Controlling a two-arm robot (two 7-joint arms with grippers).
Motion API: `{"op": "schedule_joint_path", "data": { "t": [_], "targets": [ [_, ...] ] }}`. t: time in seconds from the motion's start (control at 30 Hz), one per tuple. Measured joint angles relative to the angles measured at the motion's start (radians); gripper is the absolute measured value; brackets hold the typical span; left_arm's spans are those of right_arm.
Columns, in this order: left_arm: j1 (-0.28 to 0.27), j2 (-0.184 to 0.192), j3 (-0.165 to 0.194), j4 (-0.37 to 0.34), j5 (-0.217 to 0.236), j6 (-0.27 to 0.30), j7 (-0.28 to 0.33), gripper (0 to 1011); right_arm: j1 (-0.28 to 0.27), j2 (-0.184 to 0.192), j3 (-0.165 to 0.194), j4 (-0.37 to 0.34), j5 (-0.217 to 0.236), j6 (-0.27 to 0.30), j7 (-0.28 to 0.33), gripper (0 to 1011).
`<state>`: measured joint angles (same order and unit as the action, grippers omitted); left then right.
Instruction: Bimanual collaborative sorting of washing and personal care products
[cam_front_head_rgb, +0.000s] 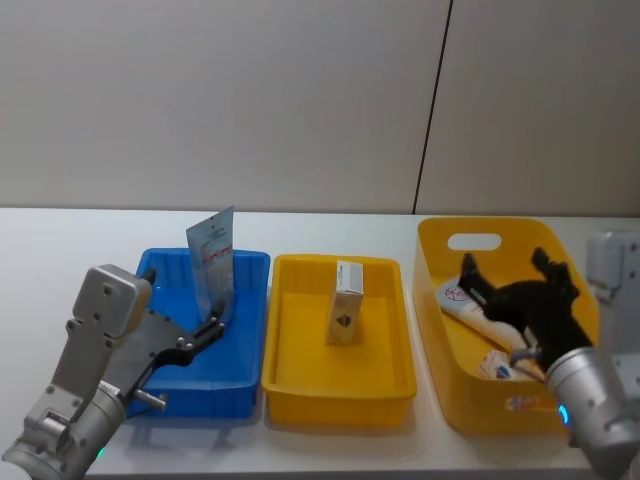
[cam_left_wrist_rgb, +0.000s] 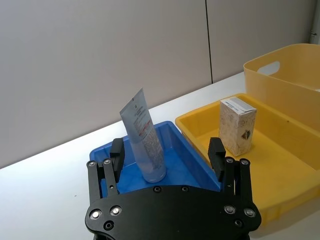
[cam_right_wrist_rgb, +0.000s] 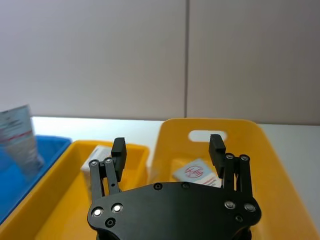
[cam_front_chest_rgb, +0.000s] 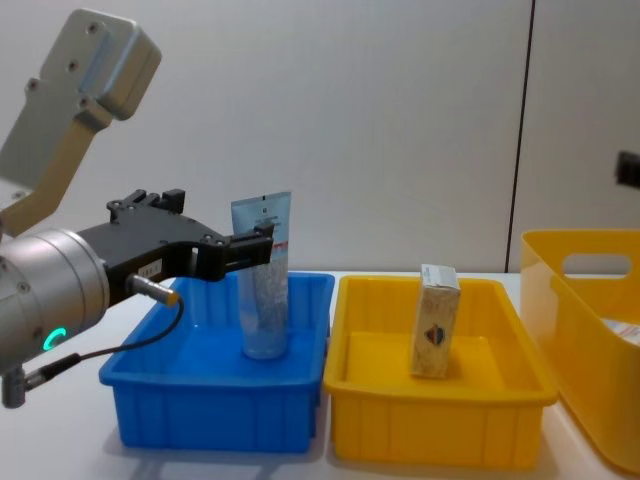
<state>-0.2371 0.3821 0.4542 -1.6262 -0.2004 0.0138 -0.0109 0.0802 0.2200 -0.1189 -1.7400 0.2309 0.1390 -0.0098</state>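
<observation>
- While the tube (cam_front_head_rgb: 211, 258) stands cap-down in the blue tray (cam_front_head_rgb: 246, 340), left of centre in the head view, the left gripper (cam_left_wrist_rgb: 167, 155) sits just in front of it with jaws spread wide and nothing between them.
- Chest view: tube upright near the middle of the blue tray, its flat crimped end uppermost; the left gripper's fingertip (cam_front_chest_rgb: 262, 242) reaches to the tube's upper part. Contact or a small gap: cannot tell.
- One box (cam_front_head_rgb: 345, 302) stands on end in the shallow yellow tray (cam_front_head_rgb: 300, 372), centre frame, well apart from either gripper.
- Deep yellow bin (cam_front_head_rgb: 436, 330) at right of the head view holds at least one lying tube (cam_front_head_rgb: 462, 300) and a further item below it, partly hidden by the arm.
- Right gripper (cam_right_wrist_rgb: 168, 149) hangs over the bin, jaws wide apart, empty; right wrist view shows the red-marked product (cam_right_wrist_rgb: 196, 171) beneath it.
- Judgement: step in hand looks like the left arm's placement of a tube in the blue tray, release done, while the right arm is poised for the next pick from the bin.
- Next move, as I read it: the left gripper must back away without knocking the free-standing tube; the right must descend and straddle the lying tube across its narrow width before closing.
</observation>
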Motion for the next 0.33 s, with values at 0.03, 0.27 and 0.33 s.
{"op": "schedule_joint_path", "data": {
  "t": [0.03,0.27,0.33],
  "targets": [
    [0.0,0.0,0.0,0.0,0.0,0.0,0.0,1001,-0.006,0.007,-0.006,-0.002,0.003,-0.007,0.005,1003],
    [0.0,0.0,0.0,0.0,0.0,0.0,0.0,1001,-0.056,0.069,-0.063,-0.016,0.033,-0.063,0.046,1003],
    [0.0,0.0,0.0,0.0,0.0,0.0,0.0,1001,-0.07,0.087,-0.08,-0.02,0.042,-0.078,0.057,1003]
  ]
}}
